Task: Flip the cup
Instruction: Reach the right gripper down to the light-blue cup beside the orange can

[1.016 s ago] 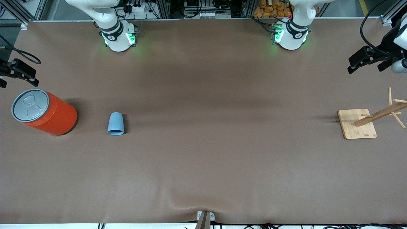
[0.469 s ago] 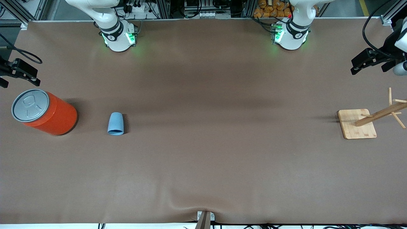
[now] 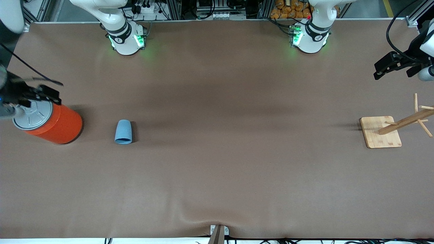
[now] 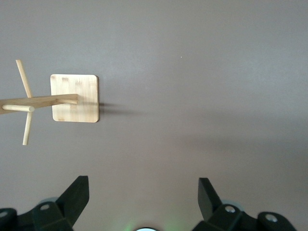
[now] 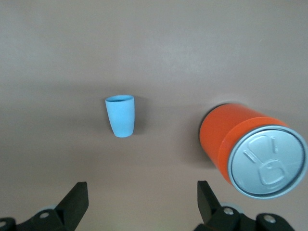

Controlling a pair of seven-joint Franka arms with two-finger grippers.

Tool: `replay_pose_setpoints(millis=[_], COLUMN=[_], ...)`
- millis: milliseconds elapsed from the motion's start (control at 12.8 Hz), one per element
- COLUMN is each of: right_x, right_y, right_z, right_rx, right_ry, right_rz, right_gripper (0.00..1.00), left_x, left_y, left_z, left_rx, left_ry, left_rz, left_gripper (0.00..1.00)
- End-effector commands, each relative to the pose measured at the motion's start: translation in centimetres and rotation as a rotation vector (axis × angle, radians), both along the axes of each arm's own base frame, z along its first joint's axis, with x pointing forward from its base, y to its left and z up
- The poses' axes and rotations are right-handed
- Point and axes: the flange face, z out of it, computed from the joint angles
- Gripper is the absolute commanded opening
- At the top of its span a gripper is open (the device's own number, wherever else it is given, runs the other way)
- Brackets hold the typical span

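Observation:
The cup (image 3: pixel 123 132) is a small light-blue tumbler that lies on its side on the brown table, with its wide mouth toward the front camera. It also shows in the right wrist view (image 5: pixel 120 116). My right gripper (image 3: pixel 40 95) is open and empty. It hangs over the grey lid of the orange can (image 3: pixel 57 124), apart from the cup; its jaws (image 5: pixel 142 193) stand wide. My left gripper (image 3: pixel 395 67) is open and empty in the air at the left arm's end of the table, and its wrist view (image 4: pixel 143 188) shows only bare table between the jaws.
The large orange can (image 5: pixel 240 149) with its grey lid stands beside the cup at the right arm's end. A wooden rack with pegs on a square bamboo base (image 3: pixel 379 132) stands at the left arm's end, also in the left wrist view (image 4: pixel 74 98).
My right gripper has moved in from the table's end and now hangs over the can's lid. The left gripper has barely shifted. The cup has not moved.

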Motion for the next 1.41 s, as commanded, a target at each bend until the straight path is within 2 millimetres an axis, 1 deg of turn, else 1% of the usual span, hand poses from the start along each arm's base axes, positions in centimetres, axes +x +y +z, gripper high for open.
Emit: replay_pose_setpoints(millis=[0,78,156,234,312,391,469,547,703,781,859,938,1016,1094,1250,1328], right_x=[-0.4,-0.6,-0.5,-0.9,-1.2,-1.0,-1.3,-1.7,-2.3,-2.6,-2.9,-3.0,-3.4,-3.9,-4.7,-4.7], right_y=[0.3,1.0,1.9,2.3,2.4,3.0,3.6,3.8,4.2,4.5,4.8,5.4,6.1,6.2,6.3,6.4], right_z=[-2.1,-4.7,-7.6,-10.4,-12.7,-15.1,-17.2,-19.3,-22.5,-24.3,-26.5,-28.3,-29.5,-30.3,-31.8,-32.7], right_rx=[-0.007,-0.019,-0.011,0.011,0.018,0.023,0.027,0.035,0.037,0.038,0.039,0.039,0.039,0.038,0.04,0.041], right_ry=[0.089,0.13,0.136,0.147,0.17,0.161,0.162,0.138,0.089,0.064,0.063,0.069,0.074,0.075,0.051,0.039], right_rz=[-0.043,-0.109,-0.145,-0.159,-0.134,-0.104,-0.072,-0.042,-0.029,-0.026,-0.015,0.004,0.017,0.02,0.019,0.022], right_gripper=[1.0,1.0,1.0,1.0,1.0,1.0,1.0,1.0,1.0,1.0,1.0,1.0,1.0,1.0,1.0,1.0], left_x=[0.0,-0.2,-0.2,-0.2,0.1,0.2,0.4,0.4,0.6,0.8,1.0,1.2,1.6,1.8,1.7,1.8], left_y=[0.3,0.4,0.4,0.5,0.6,0.6,0.6,0.5,0.5,0.5,0.4,0.1,0.1,0.1,0.3,0.2], left_z=[0.2,0.4,0.4,0.4,0.2,0.1,0.0,-0.3,-0.6,-0.5,0.1,0.0,-0.7,-1.0,-1.0,-1.0], left_rx=[0.021,0.022,0.022,0.022,0.019,0.018,0.018,0.016,0.016,0.013,0.001,-0.002,-0.001,0.001,0.005,0.005], left_ry=[0.01,0.005,0.005,0.005,0.004,-0.001,-0.004,0.001,-0.007,-0.022,-0.052,-0.057,-0.048,-0.043,-0.044,-0.043], left_rz=[-0.015,-0.012,-0.012,-0.009,-0.008,-0.01,-0.01,-0.01,-0.011,-0.012,-0.012,-0.006,-0.005,-0.006,-0.004,-0.006], left_gripper=[1.0,1.0,1.0,1.0,1.0,1.0,1.0,1.0,1.0,1.0,1.0,1.0,1.0,1.0,1.0,1.0])
